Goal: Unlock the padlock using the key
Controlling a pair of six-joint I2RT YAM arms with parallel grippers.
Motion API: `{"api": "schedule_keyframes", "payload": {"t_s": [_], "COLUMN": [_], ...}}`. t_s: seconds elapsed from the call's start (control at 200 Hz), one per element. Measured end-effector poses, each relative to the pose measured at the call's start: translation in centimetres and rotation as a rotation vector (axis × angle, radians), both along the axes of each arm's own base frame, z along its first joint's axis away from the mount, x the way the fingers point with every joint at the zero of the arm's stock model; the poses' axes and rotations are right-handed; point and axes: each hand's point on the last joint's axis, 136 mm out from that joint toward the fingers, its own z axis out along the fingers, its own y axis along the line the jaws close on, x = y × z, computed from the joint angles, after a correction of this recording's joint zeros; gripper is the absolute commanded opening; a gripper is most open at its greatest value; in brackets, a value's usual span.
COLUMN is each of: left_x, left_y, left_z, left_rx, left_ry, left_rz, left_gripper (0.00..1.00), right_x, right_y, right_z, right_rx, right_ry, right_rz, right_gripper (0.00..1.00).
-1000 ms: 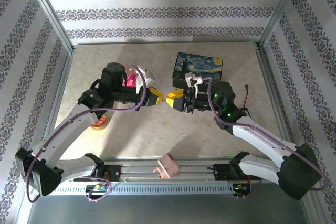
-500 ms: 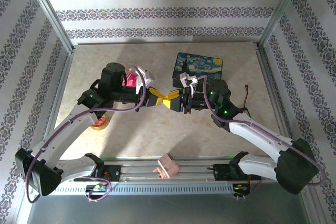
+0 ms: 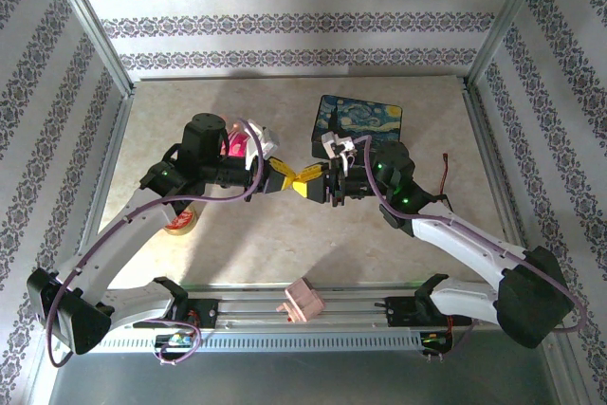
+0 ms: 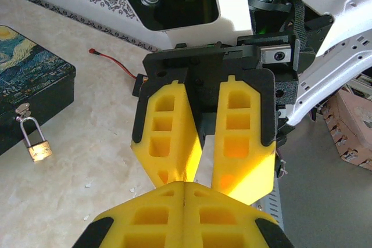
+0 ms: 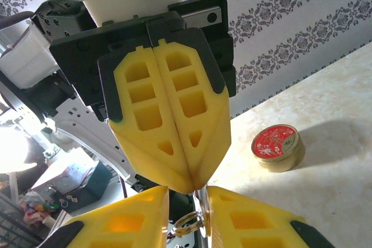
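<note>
Fingertips of the closed left gripper [image 5: 185, 185] pinch something at its tip, unclear; parted right gripper [image 4: 200, 172] touches it. Small brass padlock [image 4: 38, 148] hangs from starry-painted box [image 4: 29, 85], unlabelled, beyond them.

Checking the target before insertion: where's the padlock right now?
In the left wrist view the padlock hangs from the latch on the painted box at far left, resting on the table, apart from both grippers.

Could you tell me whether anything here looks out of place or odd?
The padlock hangs from the painted box's latch while both grippers meet in mid-air, left gripper shut, a small metal ring between the right fingers.
</note>
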Motion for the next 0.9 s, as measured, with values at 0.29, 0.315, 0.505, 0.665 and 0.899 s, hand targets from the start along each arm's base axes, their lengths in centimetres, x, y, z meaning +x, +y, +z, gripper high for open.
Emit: {"api": "schedule_keyframes", "payload": {"t_s": [0.29,0.315,0.505,0.665,0.899], "left_x": [-0.09,-0.09,-0.14,-0.14,-0.14], "left_y": [0.03,0.03,0.05,0.05,0.06], "left_z": [0.12,0.12,0.2,0.2,0.21], "left_rx": [-0.002,-0.002,-0.004,-0.004,-0.004], "left_ry": [-0.003,-0.003,-0.005,-0.005,-0.005], "left_rz": [-0.002,-0.002,-0.002,-0.002,-0.001], "left_gripper": [0.0,0.0,0.0,0.0,0.0], "right_x": [0.01,0.0,0.0,0.01,0.01], "right_y": [-0.02,-0.02,-0.02,-0.02,-0.02], "right_z": [-0.05,-0.03,-0.22,-0.27,-0.32], "right_rx": [-0.002,-0.002,-0.007,-0.009,-0.011], "right_ry": [0.003,0.002,0.011,0.013,0.016], "right_rz": [-0.001,-0.001,-0.001,-0.002,-0.001], "right_gripper": [0.17,0.18,0.28,0.23,0.19]}}
